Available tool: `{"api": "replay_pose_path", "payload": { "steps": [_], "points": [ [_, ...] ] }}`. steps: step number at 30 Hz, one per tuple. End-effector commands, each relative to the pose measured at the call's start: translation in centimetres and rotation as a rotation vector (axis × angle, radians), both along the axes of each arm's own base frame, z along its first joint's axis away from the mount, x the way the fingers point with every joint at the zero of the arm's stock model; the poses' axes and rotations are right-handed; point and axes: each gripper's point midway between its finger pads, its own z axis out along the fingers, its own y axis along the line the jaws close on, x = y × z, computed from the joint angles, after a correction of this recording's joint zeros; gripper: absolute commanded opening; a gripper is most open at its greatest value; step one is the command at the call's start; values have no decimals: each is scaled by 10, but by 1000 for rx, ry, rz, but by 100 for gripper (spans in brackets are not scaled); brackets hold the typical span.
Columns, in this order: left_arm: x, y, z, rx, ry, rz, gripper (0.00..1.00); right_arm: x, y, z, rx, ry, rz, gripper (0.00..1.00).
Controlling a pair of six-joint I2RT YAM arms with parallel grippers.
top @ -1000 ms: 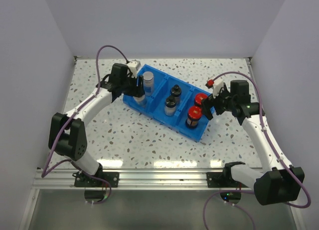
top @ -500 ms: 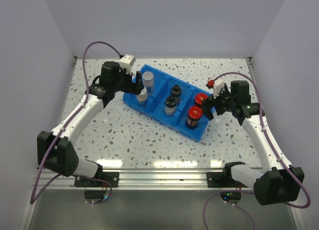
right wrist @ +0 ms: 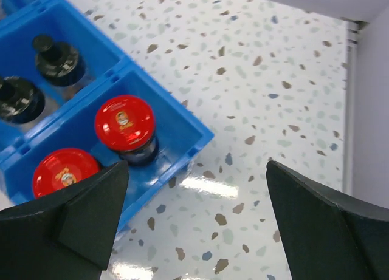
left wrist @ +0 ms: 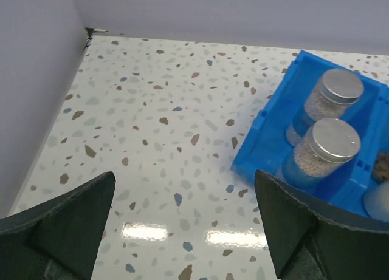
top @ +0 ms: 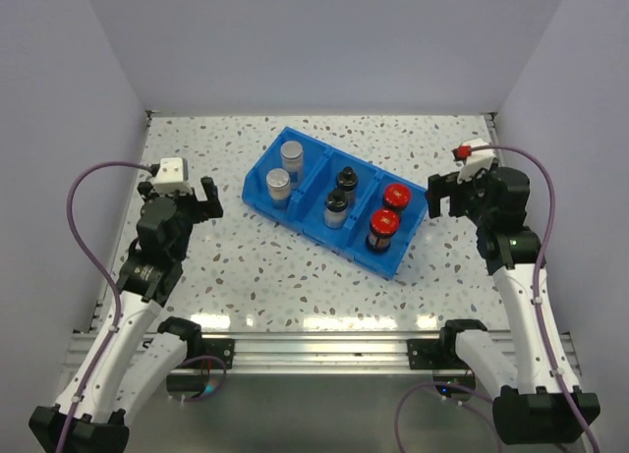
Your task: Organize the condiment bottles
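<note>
Whereas both arms were at the blue bin (left wrist: 261, 137) a second ago, the left gripper (left wrist: 185, 189) hangs spread and empty, well left of it; silver-lidded jars (top: 279, 183), black-topped jars (top: 336, 205) and red-capped jars (top: 382, 222) fill its compartments; the right gripper (right wrist: 197, 174), also spread, has pulled back

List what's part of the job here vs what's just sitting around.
Job:
- two silver-lidded jars
- two black shaker-top jars
- two red-capped jars
Each pair stands in its own compartment.

Just there:
- blue bin, only the holder
- speckled table
- purple cables
</note>
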Motion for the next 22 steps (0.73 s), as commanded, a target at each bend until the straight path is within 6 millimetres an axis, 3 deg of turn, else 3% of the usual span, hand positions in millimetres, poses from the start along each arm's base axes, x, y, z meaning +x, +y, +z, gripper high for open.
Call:
{"api": "replay_pose_path", "payload": {
  "steps": [1,6,10,18,22],
  "points": [
    [-6,35,-5,22,-31,190,100,6,-40,33,53,-142,-292,99],
    [-12,41,-11,35,-21,215,100,-3,-72,40,19,-177,-478,98],
    [-14,42,-13,35,-19,215,100,-11,-85,33,18,-179,-568,99],
    [-14,40,-15,36,-13,207,100,-15,-90,24,40,-182,-620,98],
    [-11,39,-19,46,-7,203,100,-7,-87,19,19,-166,-589,98]
  ]
}}
